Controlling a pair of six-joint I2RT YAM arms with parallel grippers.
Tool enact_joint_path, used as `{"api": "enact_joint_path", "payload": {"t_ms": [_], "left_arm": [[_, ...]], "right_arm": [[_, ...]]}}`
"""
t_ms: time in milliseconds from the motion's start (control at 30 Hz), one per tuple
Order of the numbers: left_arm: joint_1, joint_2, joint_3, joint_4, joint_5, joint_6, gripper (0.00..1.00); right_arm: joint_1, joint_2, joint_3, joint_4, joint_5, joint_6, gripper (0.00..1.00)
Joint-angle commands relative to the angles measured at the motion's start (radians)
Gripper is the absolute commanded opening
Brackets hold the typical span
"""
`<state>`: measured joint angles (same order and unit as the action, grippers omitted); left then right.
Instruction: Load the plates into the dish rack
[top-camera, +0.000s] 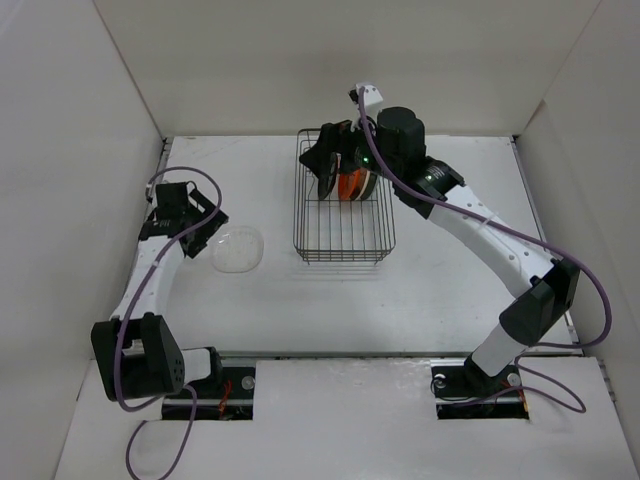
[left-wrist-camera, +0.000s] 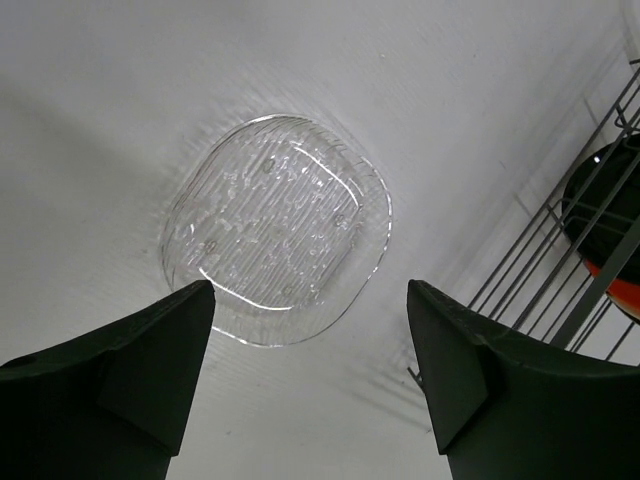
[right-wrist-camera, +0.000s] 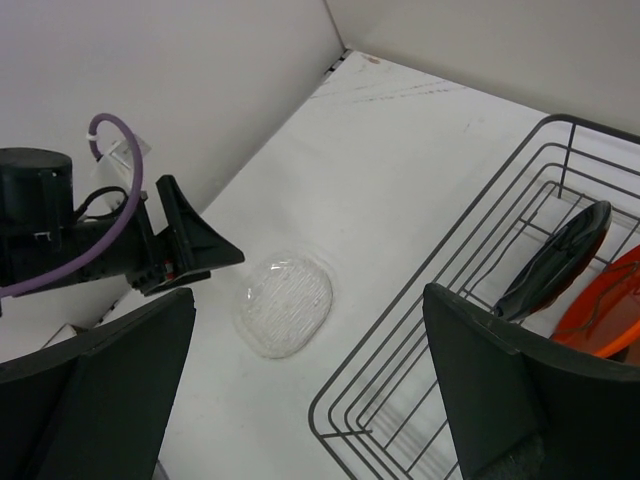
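Observation:
The translucent clear plate (top-camera: 238, 248) lies flat on the white table left of the dish rack (top-camera: 345, 240). My left gripper (top-camera: 210, 230) is open and empty, just left of that plate. In the left wrist view the clear plate (left-wrist-camera: 275, 230) lies ahead of the open gripper (left-wrist-camera: 310, 300). My right gripper (top-camera: 330, 150) is open and empty above the rack's back end. A black plate (right-wrist-camera: 555, 260) and an orange plate (right-wrist-camera: 605, 305) stand on edge in the rack (right-wrist-camera: 440, 310). The clear plate (right-wrist-camera: 285, 305) is not in it. The cream plate shows in the rack.
White walls close in the table on the left, back and right. The rack's wire wall (left-wrist-camera: 560, 270) stands right of the left gripper. The left arm's wrist and purple cable (right-wrist-camera: 110, 215) sit beside the clear plate.

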<state>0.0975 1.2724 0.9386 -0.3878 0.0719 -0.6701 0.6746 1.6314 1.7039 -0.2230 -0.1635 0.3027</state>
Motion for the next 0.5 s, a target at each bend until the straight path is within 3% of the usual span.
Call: {"api": "enact_joint_path", "payload": {"t_ms": [0,200,467], "left_arm": [[-0.002,-0.056,-0.001,-0.102,-0.073,-0.023,0.76],[-0.002,-0.087,-0.107,-0.088,-0.095,-0.063,0.84],[-0.002,0.025,-0.193,0.050,-0.095,-0.086,0.81]], "right_arm": [[-0.004,0.010,0.011,0.059,-0.021,-0.001,1.00],[-0.004,0.001,0.002,0.068,-0.021,0.009,1.00],[-0.004,-0.008,-0.016,0.068,-0.021,0.009,1.00]]}}
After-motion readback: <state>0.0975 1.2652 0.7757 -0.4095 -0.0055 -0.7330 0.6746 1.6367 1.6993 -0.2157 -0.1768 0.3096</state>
